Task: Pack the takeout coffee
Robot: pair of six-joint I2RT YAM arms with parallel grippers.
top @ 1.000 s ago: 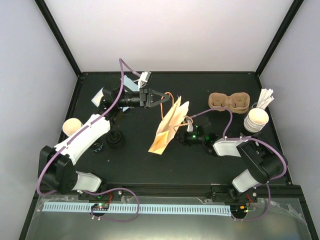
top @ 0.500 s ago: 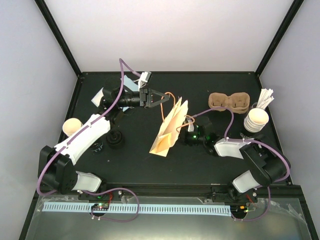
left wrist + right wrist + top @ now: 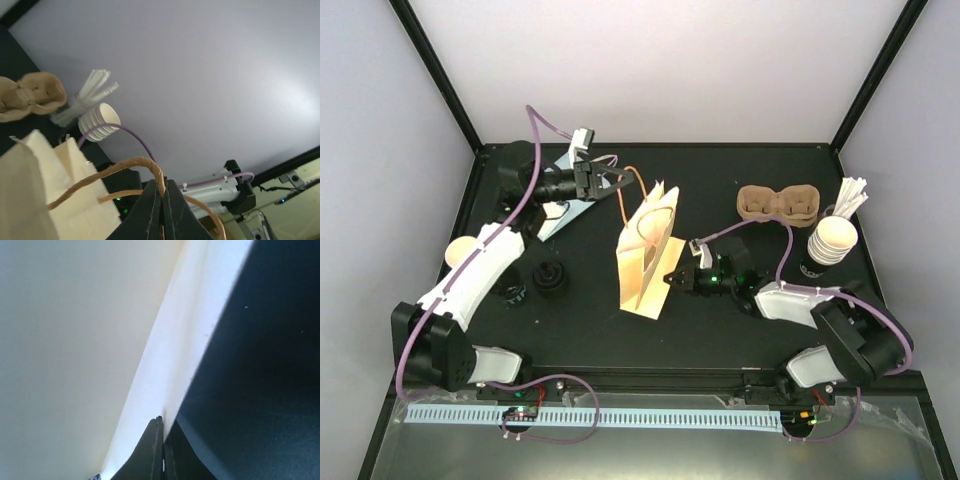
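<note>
White walls stand around a flat black table (image 3: pixel 720 330). Near its middle is a tan paper bag (image 3: pixel 642 265) with smooth sides and sharp folds. The left claw (image 3: pixel 610 182) has its two dark fingers pressed together on the bag's rough brown string handle (image 3: pixel 135 165), which loops up in a curve. The right claw (image 3: pixel 670 279) is pressed shut too, pinching the thin side edge of the bag low down. Seen close up, the paper there looks pale and plain. The coffee cup (image 3: pixel 456 252) is small, round and cream. It sits at the left side of the table, well apart from the bag and partly behind the left arm. Two round black lids (image 3: pixel 550 278) lie near it. At the far right are a bumpy brown cup carrier (image 3: pixel 778 203), a ribbed stack of cups (image 3: pixel 830 240) and some thin white sticks (image 3: pixel 852 193).
</note>
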